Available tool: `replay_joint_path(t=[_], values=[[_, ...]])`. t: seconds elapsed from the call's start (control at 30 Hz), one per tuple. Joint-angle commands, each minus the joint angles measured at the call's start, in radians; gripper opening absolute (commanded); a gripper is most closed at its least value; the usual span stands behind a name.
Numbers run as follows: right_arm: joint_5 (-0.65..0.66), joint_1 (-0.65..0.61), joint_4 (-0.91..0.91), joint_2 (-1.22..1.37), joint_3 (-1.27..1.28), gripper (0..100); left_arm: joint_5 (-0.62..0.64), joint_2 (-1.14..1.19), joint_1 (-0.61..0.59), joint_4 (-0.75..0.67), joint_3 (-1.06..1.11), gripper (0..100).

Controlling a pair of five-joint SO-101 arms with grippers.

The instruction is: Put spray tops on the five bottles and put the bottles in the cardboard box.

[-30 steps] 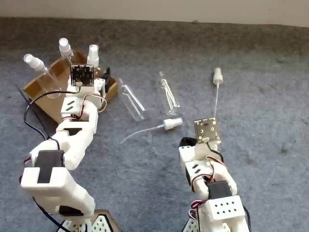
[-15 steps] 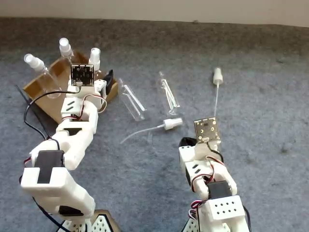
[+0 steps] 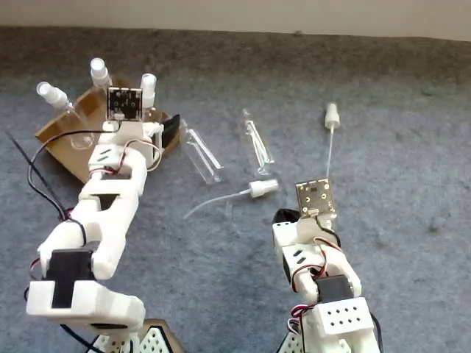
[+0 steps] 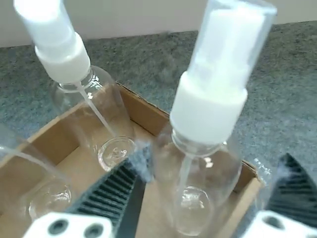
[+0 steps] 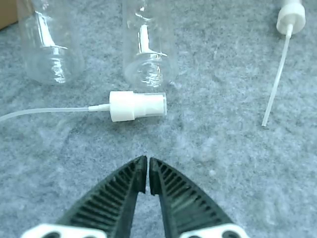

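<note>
Left hand [image 4: 210,173] spread open around a capped bottle [image 4: 205,193] standing in the cardboard box [image 4: 143,111], far left; right hand [image 5: 148,171] pinched closed, empty, just beside a loose spray top [image 5: 137,105].

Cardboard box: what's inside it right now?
Three clear plastic bottles with white spray tops stand upright in the brown cardboard box. The left gripper straddles one of them, jaws open. The left arm hides part of the box floor from above.
</note>
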Motion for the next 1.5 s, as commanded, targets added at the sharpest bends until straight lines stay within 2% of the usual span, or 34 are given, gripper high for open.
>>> replay_joint_path(t=[0.0, 0.23, 0.67, 0.8, 1.03, 1.17, 1.23, 1.47], values=[[0.014, 0.010, -0.028, -0.013, -0.008, 0.5, 0.005, -0.088, -0.021, 0.121, -0.093, 37], [0.014, 0.010, -0.028, -0.013, -0.007, 0.5, 0.005, -0.166, -0.053, 0.187, -0.108, 38], [0.014, 0.010, -0.028, -0.013, -0.007, 0.5, 0.005, -0.535, -0.001, 0.503, -0.119, 38], [0.014, 0.010, -0.028, -0.013, -0.007, 0.5, 0.005, -0.659, 0.002, 0.738, -0.213, 38], [0.014, 0.010, -0.028, -0.013, -0.007, 0.5, 0.005, -0.711, 0.114, 1.287, -0.524, 38], [0.014, 0.013, -0.028, -0.013, -0.007, 0.5, 0.008, -0.676, 0.179, 1.439, -0.648, 38], [0.014, 0.030, -0.028, -0.013, -0.007, 0.5, 0.052, -0.628, 0.194, 1.502, -0.725, 38], [0.006, 0.211, -0.028, -0.013, -0.016, 0.5, 0.210, -0.317, 0.311, 1.786, -1.121, 38]])
